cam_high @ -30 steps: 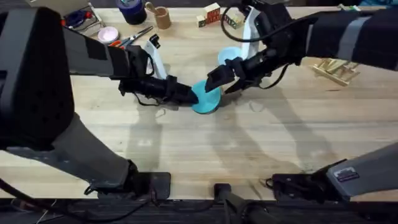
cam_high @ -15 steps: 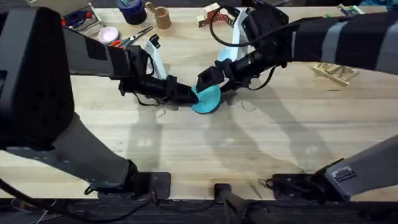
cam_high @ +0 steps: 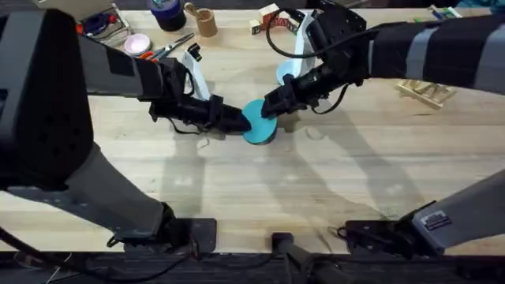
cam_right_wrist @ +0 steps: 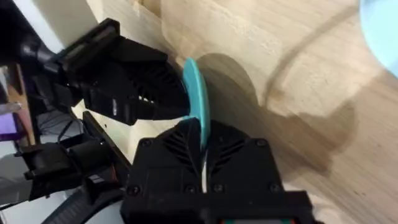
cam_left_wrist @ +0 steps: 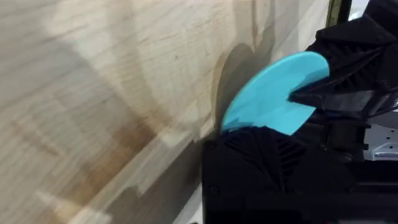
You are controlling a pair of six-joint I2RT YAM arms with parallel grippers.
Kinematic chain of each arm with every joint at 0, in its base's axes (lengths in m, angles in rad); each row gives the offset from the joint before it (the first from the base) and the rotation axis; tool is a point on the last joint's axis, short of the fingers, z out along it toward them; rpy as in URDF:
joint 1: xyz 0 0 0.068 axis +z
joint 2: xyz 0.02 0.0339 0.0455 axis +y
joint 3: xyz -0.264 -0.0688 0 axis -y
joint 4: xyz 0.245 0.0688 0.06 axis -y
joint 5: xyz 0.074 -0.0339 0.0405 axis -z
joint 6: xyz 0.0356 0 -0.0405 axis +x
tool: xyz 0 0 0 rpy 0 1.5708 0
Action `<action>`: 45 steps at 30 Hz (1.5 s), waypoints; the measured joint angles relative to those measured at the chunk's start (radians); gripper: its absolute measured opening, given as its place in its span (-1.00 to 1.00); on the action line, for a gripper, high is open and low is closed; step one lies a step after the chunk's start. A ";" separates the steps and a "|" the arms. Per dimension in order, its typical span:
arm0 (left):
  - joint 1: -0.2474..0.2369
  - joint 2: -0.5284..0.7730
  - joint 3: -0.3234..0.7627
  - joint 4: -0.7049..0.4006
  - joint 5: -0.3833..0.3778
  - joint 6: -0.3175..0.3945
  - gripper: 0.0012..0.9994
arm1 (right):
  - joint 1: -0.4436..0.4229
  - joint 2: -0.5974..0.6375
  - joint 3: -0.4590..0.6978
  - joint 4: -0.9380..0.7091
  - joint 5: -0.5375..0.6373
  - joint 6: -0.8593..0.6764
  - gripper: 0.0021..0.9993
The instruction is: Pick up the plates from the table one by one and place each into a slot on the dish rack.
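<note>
Teal plate [cam_high: 258, 125] tilted at table [cam_high: 260, 189] centre, left gripper [cam_high: 237, 120] clamped on its 9 o'clock rim, right gripper [cam_high: 272, 105] clamped on its 2 o'clock rim, light blue plate [cam_high: 289, 71] flat at 1 o'clock, dish rack [cam_high: 427, 91] far at 3 o'clock

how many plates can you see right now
2. The teal plate is held tilted between the left gripper and right gripper at mid-table; the light blue plate lies flat just behind, partly hidden by the right arm.

One plate [cam_high: 259, 124] is held tilted mid-surface [cam_high: 237, 181], between the left hand [cam_high: 237, 121] and the right hand [cam_high: 272, 106]. The other plate [cam_high: 288, 71] lies just behind it, and the dish rack [cam_high: 426, 91] stands far right.
</note>
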 joint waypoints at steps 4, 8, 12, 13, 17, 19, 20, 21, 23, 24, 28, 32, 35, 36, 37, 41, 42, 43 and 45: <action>0.000 0.000 0.000 0.000 0.002 0.000 -0.92 | 0.000 0.000 0.000 0.000 -0.001 0.000 -0.94; 0.000 0.000 0.000 0.000 0.003 0.000 -0.92 | 0.000 0.000 0.000 0.001 -0.001 0.000 -0.94; -0.003 -0.033 -0.001 0.000 -0.026 0.000 -0.92 | -0.001 -0.003 0.000 0.000 -0.006 0.000 -0.94; -0.004 -0.051 -0.001 0.001 -0.041 -0.002 -0.92 | -0.004 -0.005 0.000 -0.005 -0.008 -0.001 -0.94; -0.007 -0.185 -0.001 -0.030 -0.122 -0.027 -0.92 | -0.031 -0.048 0.000 -0.062 -0.003 -0.002 -0.94; -0.007 -0.271 0.001 -0.063 -0.165 -0.037 -0.92 | -0.063 -0.092 0.000 -0.104 0.016 -0.004 -0.94; -0.007 -0.310 0.003 -0.084 -0.187 -0.040 -0.92 | -0.081 -0.121 0.000 -0.130 0.033 -0.004 -0.94; -0.007 -0.348 0.008 -0.107 -0.210 -0.041 -0.92 | -0.097 -0.148 0.000 -0.153 0.051 -0.005 -0.94; -0.007 -0.415 0.022 -0.153 -0.255 -0.045 -0.92 | -0.129 -0.208 0.000 -0.197 0.096 -0.004 -0.94; -0.007 -0.445 0.034 -0.176 -0.280 -0.046 -0.92 | -0.142 -0.238 0.000 -0.216 0.120 -0.004 -0.94; -0.009 -0.544 0.092 -0.254 -0.385 -0.050 -0.92 | -0.174 -0.362 0.000 -0.286 0.215 -0.004 -0.94; -0.009 -0.615 0.163 -0.332 -0.496 -0.052 -0.92 | -0.191 -0.468 0.001 -0.365 0.315 0.001 -0.94; -0.009 -0.654 0.222 -0.382 -0.578 -0.052 -0.92 | -0.203 -0.527 0.024 -0.478 0.399 0.008 -0.94; -0.009 -0.663 0.239 -0.393 -0.602 -0.052 -0.92 | -0.208 -0.540 0.040 -0.518 0.432 0.012 -0.94; -0.009 -0.671 0.257 -0.404 -0.625 -0.052 -0.92 | -0.213 -0.548 0.060 -0.556 0.464 0.015 -0.94; -0.009 -0.688 0.317 -0.441 -0.700 -0.049 -0.92 | -0.230 -0.559 0.174 -0.690 0.592 0.028 -0.94; -0.009 -0.690 0.329 -0.450 -0.716 -0.042 -0.86 | -0.233 -0.559 0.209 -0.718 0.626 0.036 -0.94; -0.010 -0.690 0.338 -0.456 -0.731 -0.038 -0.67 | -0.236 -0.559 0.237 -0.739 0.656 0.042 -0.94; -0.016 -0.690 0.350 -0.463 -0.759 -0.032 -0.07 | -0.244 -0.559 0.301 -0.788 0.719 0.060 -0.94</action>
